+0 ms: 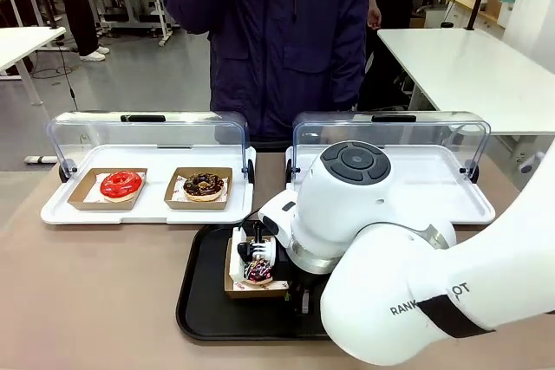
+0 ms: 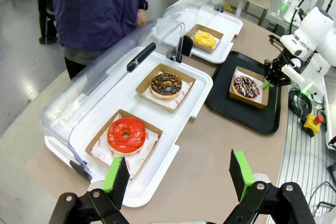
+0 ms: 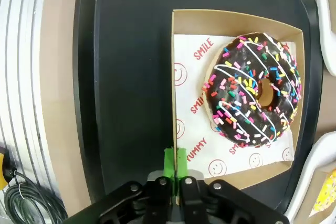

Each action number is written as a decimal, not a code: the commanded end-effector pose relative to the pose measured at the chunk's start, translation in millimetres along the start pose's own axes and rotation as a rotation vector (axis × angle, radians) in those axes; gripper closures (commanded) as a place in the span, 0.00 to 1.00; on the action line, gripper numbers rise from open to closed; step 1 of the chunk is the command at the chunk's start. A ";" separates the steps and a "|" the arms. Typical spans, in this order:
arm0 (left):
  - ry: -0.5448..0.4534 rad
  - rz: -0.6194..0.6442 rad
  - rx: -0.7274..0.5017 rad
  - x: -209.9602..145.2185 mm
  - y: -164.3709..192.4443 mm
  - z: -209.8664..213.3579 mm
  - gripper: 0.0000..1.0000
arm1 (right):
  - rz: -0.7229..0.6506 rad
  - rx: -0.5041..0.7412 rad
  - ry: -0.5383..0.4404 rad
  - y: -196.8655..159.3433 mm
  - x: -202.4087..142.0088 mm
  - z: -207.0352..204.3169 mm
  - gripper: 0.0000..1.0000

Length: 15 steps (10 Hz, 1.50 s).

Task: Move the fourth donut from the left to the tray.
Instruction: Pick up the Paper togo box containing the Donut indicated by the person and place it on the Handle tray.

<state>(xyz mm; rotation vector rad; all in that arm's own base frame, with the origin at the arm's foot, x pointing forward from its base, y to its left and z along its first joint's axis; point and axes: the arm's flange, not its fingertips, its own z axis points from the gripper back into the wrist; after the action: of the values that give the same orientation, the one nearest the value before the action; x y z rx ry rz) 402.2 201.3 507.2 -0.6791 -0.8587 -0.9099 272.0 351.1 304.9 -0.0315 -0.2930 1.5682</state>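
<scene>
We see the black tray (image 1: 201, 301) lying near the robot's edge of the table, in front of two white lidded trays (image 1: 147, 207). On it sits the fourth donut (image 3: 254, 88) (chocolate glaze, sprinkles, white drizzle) in its cardboard holder (image 3: 239, 20). The right gripper (image 3: 174, 174) has its jaws pinched together on the holder's near wall. Well to the left, the left gripper (image 2: 180, 174) hangs above the table, jaws wide apart, empty.

A chocolate-glazed ring donut with coloured sprinkles (image 3: 255, 88) lies flat in its brown cardboard holder (image 3: 181, 19) on the flat black rectangular plastic tray (image 3: 131, 77).
</scene>
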 end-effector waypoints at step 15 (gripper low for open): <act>-0.015 -0.014 -0.004 1.4 -0.2 0.5 0.00 | -0.035 -0.053 0.003 0.6 2.2 87.4 0.00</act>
<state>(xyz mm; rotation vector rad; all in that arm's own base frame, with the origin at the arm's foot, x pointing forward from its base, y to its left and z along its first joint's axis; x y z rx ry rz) 402.2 201.4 507.2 -0.6790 -0.8588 -0.9098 251.5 334.0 401.2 -0.0659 -0.3344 1.5280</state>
